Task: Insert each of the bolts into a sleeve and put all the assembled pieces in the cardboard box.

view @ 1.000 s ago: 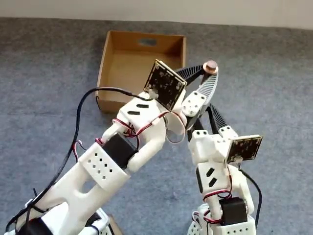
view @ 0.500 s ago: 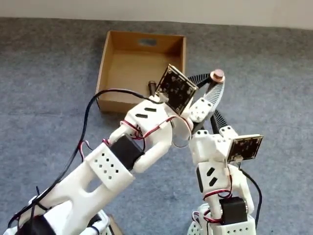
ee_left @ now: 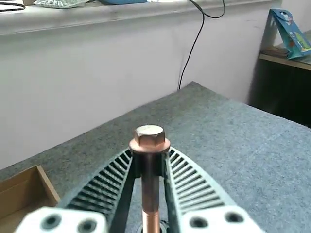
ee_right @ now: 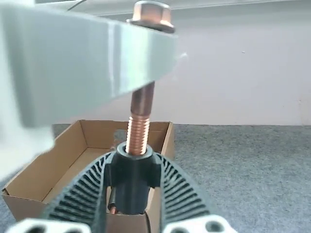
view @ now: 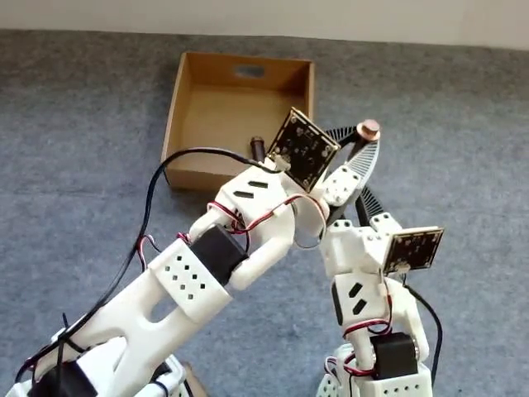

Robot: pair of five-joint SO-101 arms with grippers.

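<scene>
My left gripper (ee_left: 149,156) is shut on a copper bolt (ee_left: 149,145), gripping the shank just under the hex head. In the high view the bolt head (view: 368,130) sticks up to the right of the cardboard box (view: 175,124). My right gripper (ee_right: 132,167) is shut on a black sleeve (ee_right: 131,179), held upright directly under the bolt. The bolt's threaded end (ee_right: 137,133) enters the top of the sleeve. One dark piece with a copper end (view: 257,148) lies inside the box near its front wall.
Grey carpet (view: 463,124) covers the table all round. The box stands open at the back, left of the two grippers. A light wall (ee_right: 243,73) rises behind the table. The left arm's camera board (view: 302,149) hangs over the box's front right corner.
The left arm has carried the bolt to the right and downward, toward the right gripper. The piece in the box has come into sight. The right arm has stayed put.
</scene>
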